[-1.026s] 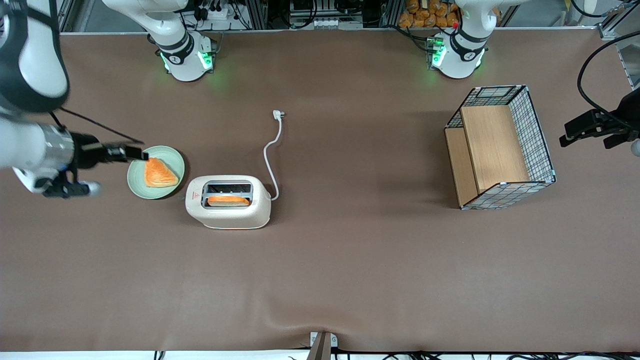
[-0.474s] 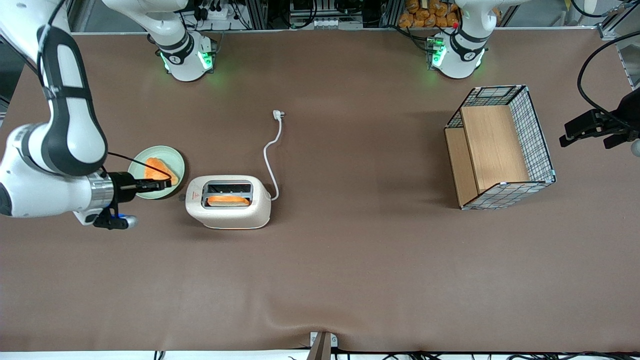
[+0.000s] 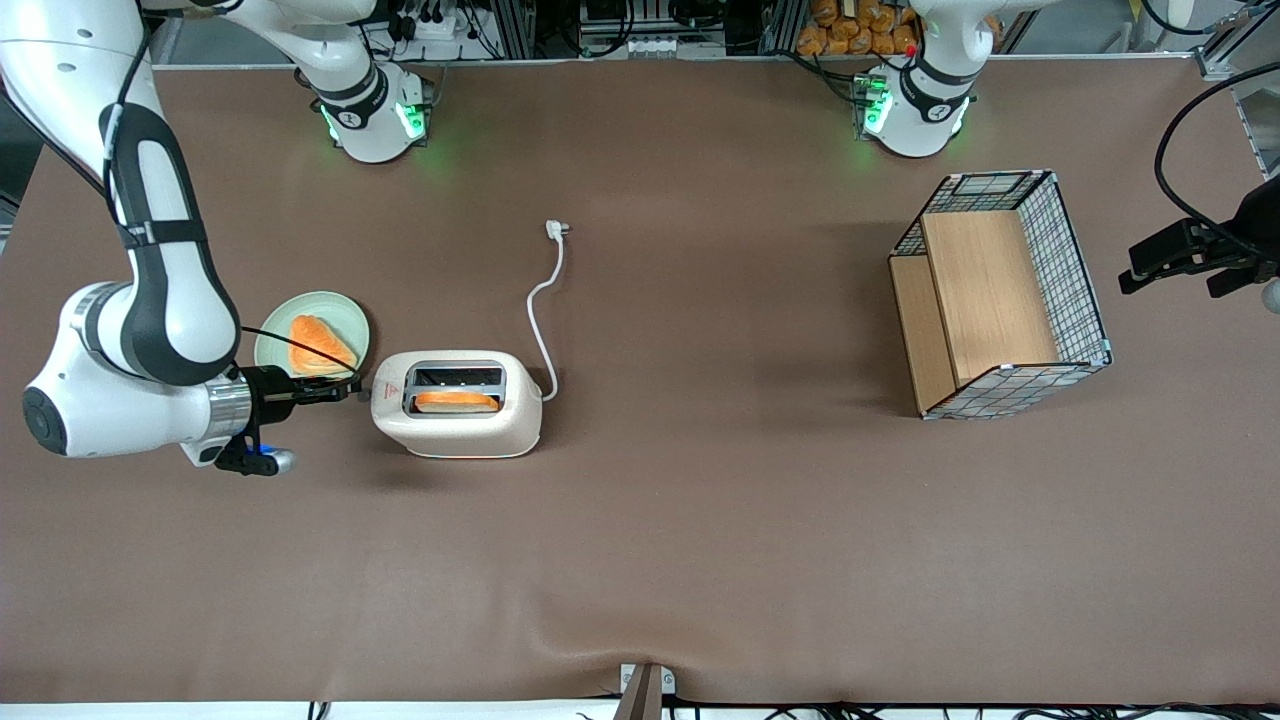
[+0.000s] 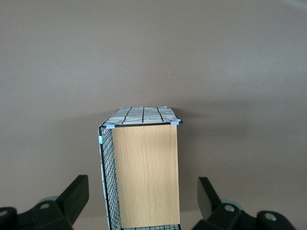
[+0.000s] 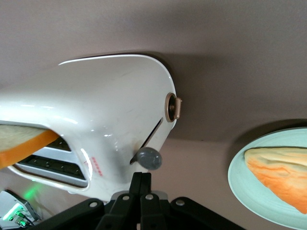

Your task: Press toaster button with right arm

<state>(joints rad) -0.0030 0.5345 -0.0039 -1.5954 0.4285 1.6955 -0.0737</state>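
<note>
The cream-white toaster [image 3: 457, 404] stands on the brown table with a slice of bread [image 3: 456, 401] in the slot nearer the front camera. Its short end faces the working arm. In the right wrist view the toaster [image 5: 103, 112] fills much of the frame, and the grey button [image 5: 149, 157] sticks out of a slot in its short end. My gripper [image 3: 345, 387] is level with that short end, its tips almost at it. In the right wrist view the gripper [image 5: 142, 176] is shut and empty, its tips right at the button.
A pale green plate [image 3: 276, 337] with a slice of toast [image 3: 318, 346] lies beside the toaster, just above the gripper in the front view. The toaster's white cord [image 3: 541, 299] runs away to its plug [image 3: 556, 229]. A wire basket [image 3: 1000, 292] with wooden boards stands toward the parked arm's end.
The right arm has swung down and in: the gripper moved from above the plate toward the front camera and closer to the toaster's short end.
</note>
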